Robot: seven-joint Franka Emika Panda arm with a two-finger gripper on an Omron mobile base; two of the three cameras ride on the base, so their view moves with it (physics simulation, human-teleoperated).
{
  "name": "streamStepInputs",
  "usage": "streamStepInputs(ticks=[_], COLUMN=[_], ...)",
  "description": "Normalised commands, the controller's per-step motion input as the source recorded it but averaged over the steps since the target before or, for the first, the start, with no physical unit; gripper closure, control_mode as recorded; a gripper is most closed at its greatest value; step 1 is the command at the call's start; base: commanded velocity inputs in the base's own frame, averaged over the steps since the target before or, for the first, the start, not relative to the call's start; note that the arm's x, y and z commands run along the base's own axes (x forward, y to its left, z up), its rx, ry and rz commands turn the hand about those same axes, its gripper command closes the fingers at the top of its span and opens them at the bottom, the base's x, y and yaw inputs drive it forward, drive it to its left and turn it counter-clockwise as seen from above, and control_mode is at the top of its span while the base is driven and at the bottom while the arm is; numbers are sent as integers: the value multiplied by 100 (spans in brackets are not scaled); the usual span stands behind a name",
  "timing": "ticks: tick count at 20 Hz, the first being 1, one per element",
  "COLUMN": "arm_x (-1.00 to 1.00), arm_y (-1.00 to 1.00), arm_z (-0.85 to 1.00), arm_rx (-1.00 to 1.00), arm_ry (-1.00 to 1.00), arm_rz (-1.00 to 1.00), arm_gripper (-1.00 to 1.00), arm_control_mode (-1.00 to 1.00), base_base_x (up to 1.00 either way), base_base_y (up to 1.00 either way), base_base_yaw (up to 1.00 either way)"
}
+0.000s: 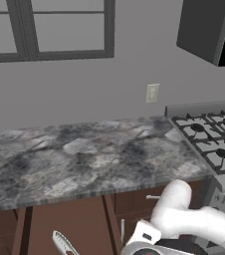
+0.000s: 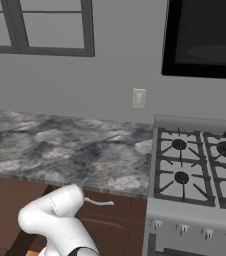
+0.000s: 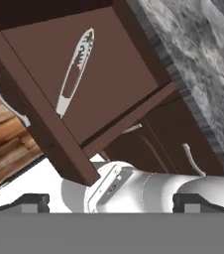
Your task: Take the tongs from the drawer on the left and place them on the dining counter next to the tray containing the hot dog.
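One pair of slim pale grey metal tongs lay flat in the open dark brown wooden drawer, long axis running from handle side to back. They sat well ahead of the released, wide-spread pincer, below the marbled stone bench.

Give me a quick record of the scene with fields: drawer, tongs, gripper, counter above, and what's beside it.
drawer: open, pulled out under the counter
tongs: lying flat inside the drawer, untouched
gripper: open, holding nothing, fingertips apart
counter above: marbled stone top
beside it: stove with black grates
wall: outlet plate
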Motion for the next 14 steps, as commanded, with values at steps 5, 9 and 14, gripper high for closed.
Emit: streamStepInputs(ticks=[5, 9, 14], arm_x=[31, 35, 44], arm_y=[-6, -24, -23], arm_z=[57, 1, 0], arm_rx=[13, 10, 12], arm_ry=[15, 1, 6], arm_rz=[-9, 0, -2], arm_gripper=[-100, -100, -100], arm_control_mode=[-100, -100, -100], base_base_x=[0, 0, 0], base_base_y=[0, 0, 0], base_base_yaw=[0, 0, 0])
